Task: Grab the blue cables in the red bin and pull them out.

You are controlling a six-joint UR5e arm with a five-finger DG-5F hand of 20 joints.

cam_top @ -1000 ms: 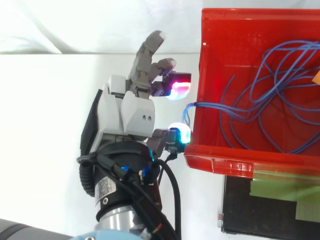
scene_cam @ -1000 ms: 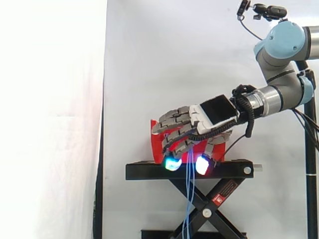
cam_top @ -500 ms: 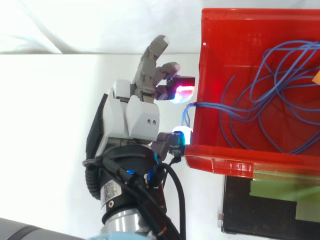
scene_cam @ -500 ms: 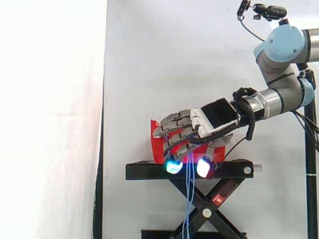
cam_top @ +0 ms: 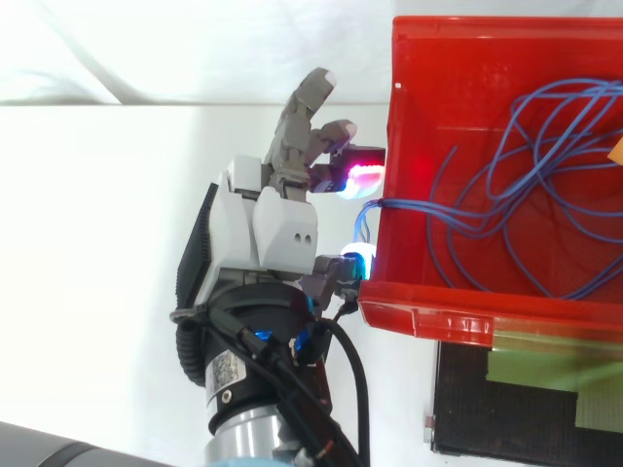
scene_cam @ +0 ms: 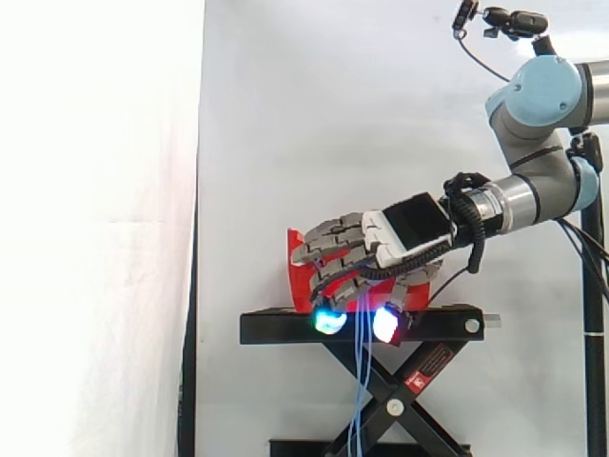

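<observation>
Blue cables (cam_top: 531, 185) are located as follows, reading left to right. In the top view, the hand (cam_top: 268, 219) stands at the left, outside the red bin (cam_top: 438, 311) and just beside its left wall. We cannot tell whether it grasps any strand or is merely alongside. At that wall a few strands loop over the rim next to the hand, and the rest lie further right as a loose tangle on the bin floor. An orange item (cam_top: 616, 151) sits at the bin's right edge, too cropped to identify. In the side view we note the white curtain (scene_cam: 95, 228) at the left, then the bin on the black surface (scene_cam: 276, 327), with the hand lying across the bin's near side. Several strands hang straight down from beneath the hand, past the edge of the surface and in front of the scissor legs (scene_cam: 390, 405). The arm (scene_cam: 542, 95) enters from the right.
</observation>
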